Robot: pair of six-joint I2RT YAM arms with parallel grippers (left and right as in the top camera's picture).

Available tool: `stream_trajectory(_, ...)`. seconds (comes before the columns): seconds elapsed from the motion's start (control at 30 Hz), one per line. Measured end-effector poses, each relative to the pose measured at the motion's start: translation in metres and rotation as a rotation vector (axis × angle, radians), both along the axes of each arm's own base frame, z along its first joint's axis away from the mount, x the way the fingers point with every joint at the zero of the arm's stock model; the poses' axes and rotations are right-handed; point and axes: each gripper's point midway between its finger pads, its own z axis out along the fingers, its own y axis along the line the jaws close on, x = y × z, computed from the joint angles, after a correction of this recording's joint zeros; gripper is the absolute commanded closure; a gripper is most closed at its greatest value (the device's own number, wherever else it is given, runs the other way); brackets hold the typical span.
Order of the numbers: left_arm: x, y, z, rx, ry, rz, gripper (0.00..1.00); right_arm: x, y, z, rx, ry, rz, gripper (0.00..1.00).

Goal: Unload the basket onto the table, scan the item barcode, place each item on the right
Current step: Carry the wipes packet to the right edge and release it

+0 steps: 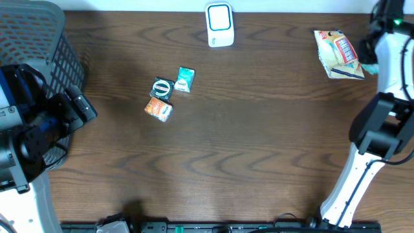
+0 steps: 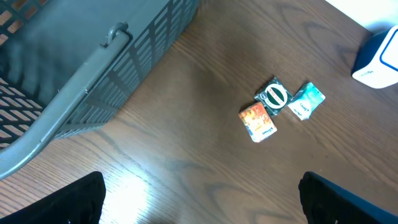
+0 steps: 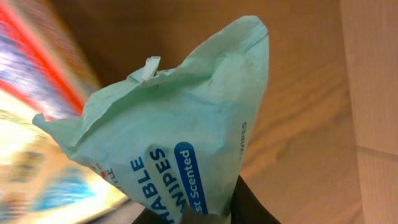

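Observation:
A mint-green wipes packet [image 3: 174, 130] fills the right wrist view, its lower end pinched in my right gripper [image 3: 208, 216]; it hangs over the table's far right corner, where a sliver of it [image 1: 370, 66] shows beside the arm. The white and blue barcode scanner [image 1: 219, 24] stands at the back centre, far from it, and shows too in the left wrist view [image 2: 379, 57]. My left gripper [image 2: 202, 208] is open over bare wood at the left, nothing between its fingers.
A yellow and red snack bag [image 1: 337, 53] lies right beside the right gripper. Three small packets, orange [image 1: 158, 109], dark round-logo [image 1: 160, 87] and teal [image 1: 184, 79], sit left of centre. A grey basket [image 1: 39, 39] fills the back left corner.

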Motion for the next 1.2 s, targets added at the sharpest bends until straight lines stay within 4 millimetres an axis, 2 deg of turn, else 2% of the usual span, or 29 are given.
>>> stream_trajectory(0.13,0.000,0.000,0.000,0.000,0.000,0.000,0.02,-0.023,-0.021,-0.020,0.030,0.049,-0.049,0.81)
stream_trajectory(0.23,0.000,0.000,0.000,0.000,0.000,0.000,0.03,-0.037,-0.026,-0.038,0.089,0.071,-0.073,0.67)
stream_trajectory(0.27,0.000,0.000,0.000,0.000,0.000,0.000,0.02,-0.039,-0.026,-0.041,0.111,0.067,-0.082,0.60)
stream_trajectory(0.33,0.000,0.000,0.000,0.000,0.000,0.000,0.02,-0.039,-0.023,-0.045,0.143,0.058,-0.084,0.58)
stream_trajectory(0.4,0.000,0.000,0.000,0.000,0.000,0.000,0.03,-0.037,-0.020,-0.046,0.169,0.046,-0.080,0.50)
stream_trajectory(0.53,0.000,0.000,0.000,0.000,0.000,0.000,0.02,-0.033,-0.012,-0.048,0.205,0.031,-0.073,0.46)
stream_trajectory(0.6,0.000,0.000,0.000,0.000,0.000,0.000,0.02,-0.031,-0.009,-0.046,0.210,0.024,-0.068,0.35)
stream_trajectory(0.63,0.000,0.000,0.000,0.000,0.000,0.000,0.02,-0.029,-0.006,-0.044,0.212,0.017,-0.065,0.23)
stream_trajectory(0.67,0.000,0.000,0.000,0.000,0.000,0.000,0.03,-0.027,-0.002,-0.039,0.214,0.002,-0.061,0.16)
stream_trajectory(0.77,0.000,0.000,0.000,0.000,0.000,0.000,0.02,-0.018,0.011,-0.014,0.204,-0.051,-0.033,0.14)
stream_trajectory(0.93,0.000,0.000,0.000,0.000,0.000,0.000,0.03,0.000,0.051,0.075,0.217,-0.258,0.033,0.07)
stream_trajectory(1.0,0.000,0.000,0.000,0.000,0.000,0.000,0.02,0.004,0.080,0.113,0.272,-0.355,0.081,0.01)
stream_trajectory(1.07,0.000,0.000,0.000,0.000,0.000,0.000,0.02,0.007,0.107,0.136,0.351,-0.418,0.133,0.01)
stream_trajectory(1.13,0.000,0.000,0.000,0.000,0.000,0.000,0.02,0.012,0.147,0.154,0.485,-0.469,0.219,0.01)
stream_trajectory(1.2,0.000,0.000,0.000,0.000,0.000,0.000,0.02,0.015,0.190,0.161,0.629,-0.481,0.313,0.01)
